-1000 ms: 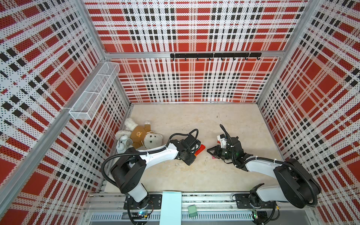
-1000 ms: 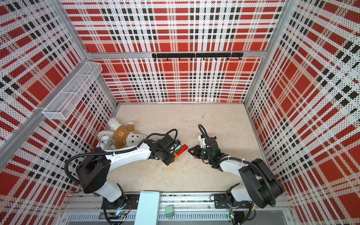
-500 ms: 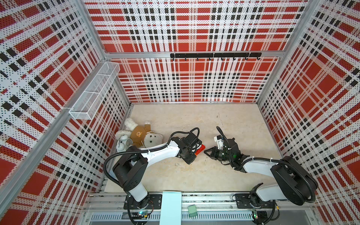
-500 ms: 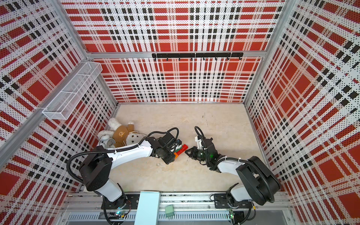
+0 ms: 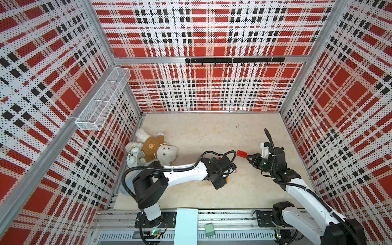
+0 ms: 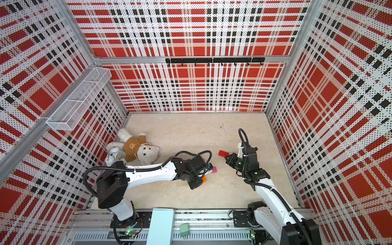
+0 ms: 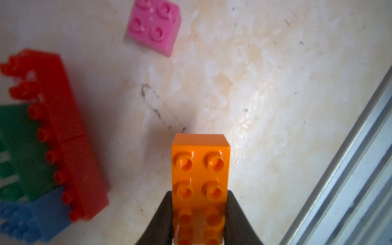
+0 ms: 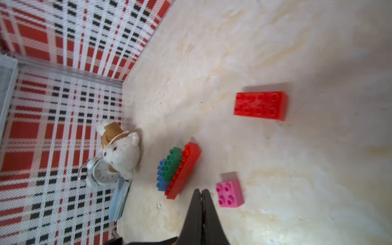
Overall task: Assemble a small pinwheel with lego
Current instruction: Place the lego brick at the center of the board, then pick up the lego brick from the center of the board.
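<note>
Above the table (image 8: 275, 42), the left tool (image 7: 198, 194) grips an orange brick (image 7: 200, 161) by its long sides. The right tool (image 8: 201, 196) is pressed together and empty, raised clear of the pink square brick (image 8: 229, 194). A joined clump of red, green and blue bricks (image 8: 179, 169) lies near it, and one red brick (image 8: 261, 106) lies apart.

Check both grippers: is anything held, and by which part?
The left gripper holds the orange brick by one end, with its fingers pressing the brick's two long sides. The other end sticks out free. The right gripper is shut on nothing.
</note>
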